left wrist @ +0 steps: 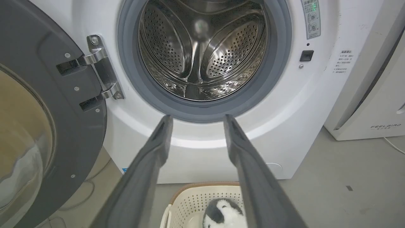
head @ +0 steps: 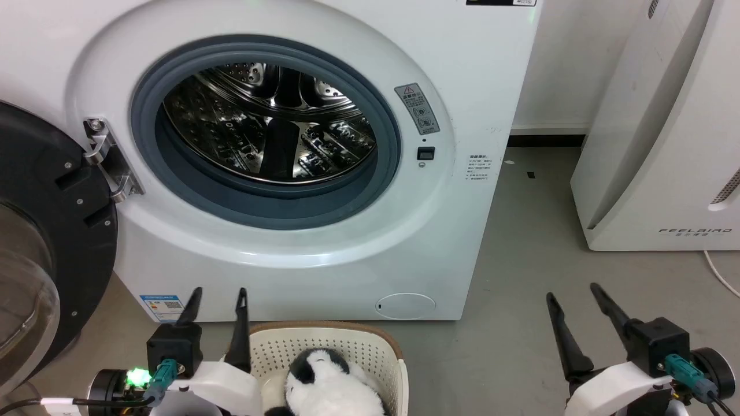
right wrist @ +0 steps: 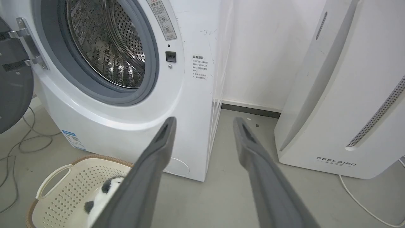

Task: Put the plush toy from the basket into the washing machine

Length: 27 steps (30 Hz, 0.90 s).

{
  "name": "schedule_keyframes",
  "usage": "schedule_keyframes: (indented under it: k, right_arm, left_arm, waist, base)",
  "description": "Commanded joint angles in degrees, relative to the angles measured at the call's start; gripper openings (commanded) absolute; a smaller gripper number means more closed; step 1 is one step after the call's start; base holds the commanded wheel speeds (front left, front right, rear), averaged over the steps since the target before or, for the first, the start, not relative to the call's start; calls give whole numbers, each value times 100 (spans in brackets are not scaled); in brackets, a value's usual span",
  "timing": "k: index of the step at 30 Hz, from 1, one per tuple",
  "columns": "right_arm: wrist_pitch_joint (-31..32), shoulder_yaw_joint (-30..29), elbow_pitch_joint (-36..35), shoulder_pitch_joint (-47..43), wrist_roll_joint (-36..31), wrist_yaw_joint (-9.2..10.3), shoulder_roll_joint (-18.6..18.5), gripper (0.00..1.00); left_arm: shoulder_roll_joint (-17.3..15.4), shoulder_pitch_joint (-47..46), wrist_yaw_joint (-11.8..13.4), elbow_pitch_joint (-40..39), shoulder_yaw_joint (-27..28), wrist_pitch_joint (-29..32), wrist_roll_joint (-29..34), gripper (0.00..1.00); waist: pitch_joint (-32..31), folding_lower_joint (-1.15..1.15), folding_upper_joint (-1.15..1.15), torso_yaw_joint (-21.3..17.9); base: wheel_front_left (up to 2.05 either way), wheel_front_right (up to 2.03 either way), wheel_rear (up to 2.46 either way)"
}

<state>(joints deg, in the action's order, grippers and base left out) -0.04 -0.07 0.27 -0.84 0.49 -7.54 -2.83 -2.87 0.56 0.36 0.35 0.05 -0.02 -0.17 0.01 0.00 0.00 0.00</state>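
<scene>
Left end effector (head: 219, 290), right end effector (head: 571, 291): forward-pointing, spread.

Grey floor (head: 520, 277) bearing the washing machine (head: 451, 231). The basket (head: 324, 330) stands just before its base. The white FEELBIRD appliance (head: 665, 173) stands to the right, with a white cable (head: 720, 271) trailing beside it.

Your left gripper (head: 219, 292) and right gripper (head: 571, 292): dark tapered fingers (head: 239, 338), black blocks (head: 173, 345), white shells (head: 228, 386), teal plugs (head: 164, 371); green lamp (head: 137, 377) beside left plug.
</scene>
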Motion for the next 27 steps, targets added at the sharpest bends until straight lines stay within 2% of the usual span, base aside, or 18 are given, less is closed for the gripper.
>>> schedule_keyframes:
  k: [1, 27]
  right_arm:
    - [-29, -20, -8, 0, 29, 1, 0, 100]
    - [-339, -188, -263, 50, 592, 2, -1, 100]
  left_arm:
    - [0, -7, 18, 13, -10, -29, -13, 100]
    - [-50, -343, 98, 341, -204, -340, 8, 100]
  waist:
    - [3, 0, 0, 0]
    - [220, 0, 0, -51]
  base:
    - [0, 0, 0]
    - [0, 0, 0]
